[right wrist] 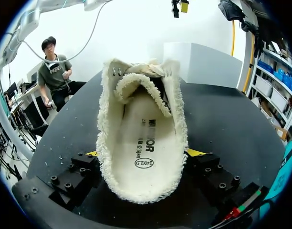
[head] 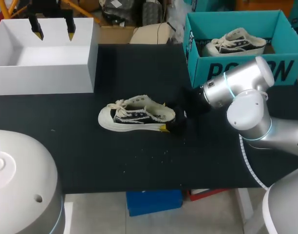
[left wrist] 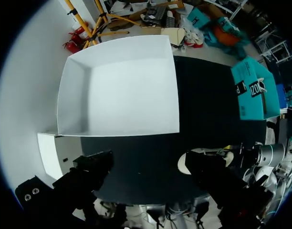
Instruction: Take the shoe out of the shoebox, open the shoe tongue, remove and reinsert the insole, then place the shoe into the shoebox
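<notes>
A cream and black canvas shoe (head: 137,116) lies on its sole in the middle of the black table, toe to the left. My right gripper (head: 174,122) is at its heel. In the right wrist view the shoe (right wrist: 143,109) sits between the fingers, both yellow tips pressing the frayed heel sides, and the printed insole (right wrist: 139,143) shows inside. My left gripper (head: 54,30) hangs open high over the empty white box (head: 42,73); its wrist view looks down into that box (left wrist: 122,90). A teal shoebox (head: 236,73) at the back right holds a second shoe (head: 235,43).
The white box fills the back left corner, the teal shoebox (left wrist: 251,93) the back right. Bare black tabletop (head: 139,161) runs in front of the shoe to the near edge. Small pale crumbs lie scattered there.
</notes>
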You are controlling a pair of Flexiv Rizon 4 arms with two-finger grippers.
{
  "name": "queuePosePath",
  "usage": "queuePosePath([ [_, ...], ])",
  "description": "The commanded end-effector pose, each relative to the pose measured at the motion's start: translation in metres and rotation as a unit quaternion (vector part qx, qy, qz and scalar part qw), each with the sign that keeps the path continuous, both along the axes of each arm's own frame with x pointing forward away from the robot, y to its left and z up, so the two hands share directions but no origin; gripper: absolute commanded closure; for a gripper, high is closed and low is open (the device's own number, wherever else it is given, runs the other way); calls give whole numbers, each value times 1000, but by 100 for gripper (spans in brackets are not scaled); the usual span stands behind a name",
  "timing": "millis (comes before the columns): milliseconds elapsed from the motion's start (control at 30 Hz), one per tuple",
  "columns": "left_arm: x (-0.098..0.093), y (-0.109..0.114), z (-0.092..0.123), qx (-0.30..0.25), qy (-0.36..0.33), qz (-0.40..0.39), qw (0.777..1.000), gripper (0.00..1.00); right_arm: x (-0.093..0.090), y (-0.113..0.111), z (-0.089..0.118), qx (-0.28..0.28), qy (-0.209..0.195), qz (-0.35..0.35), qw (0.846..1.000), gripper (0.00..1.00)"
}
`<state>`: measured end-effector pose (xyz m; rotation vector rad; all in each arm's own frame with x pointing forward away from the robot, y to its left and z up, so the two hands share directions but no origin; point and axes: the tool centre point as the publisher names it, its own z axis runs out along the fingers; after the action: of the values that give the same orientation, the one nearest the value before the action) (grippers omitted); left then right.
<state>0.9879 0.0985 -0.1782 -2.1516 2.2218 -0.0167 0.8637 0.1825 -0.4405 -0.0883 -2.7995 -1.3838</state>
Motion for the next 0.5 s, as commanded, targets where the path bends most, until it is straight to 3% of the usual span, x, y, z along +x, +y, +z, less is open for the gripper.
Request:
queuePosePath([
  [33, -22, -29, 4, 22, -23, -6, 999, 0, 1, 3, -3, 0, 0, -1, 1000, 100],
  [333, -55, -91, -6, 34, -14, -18, 999, 0, 1, 3, -3, 0, 0, -1, 1000, 100],
  [500, -57, -95, -6, 33, -11, -17, 999, 0, 1, 3, -3, 0, 0, -1, 1000, 100],
])
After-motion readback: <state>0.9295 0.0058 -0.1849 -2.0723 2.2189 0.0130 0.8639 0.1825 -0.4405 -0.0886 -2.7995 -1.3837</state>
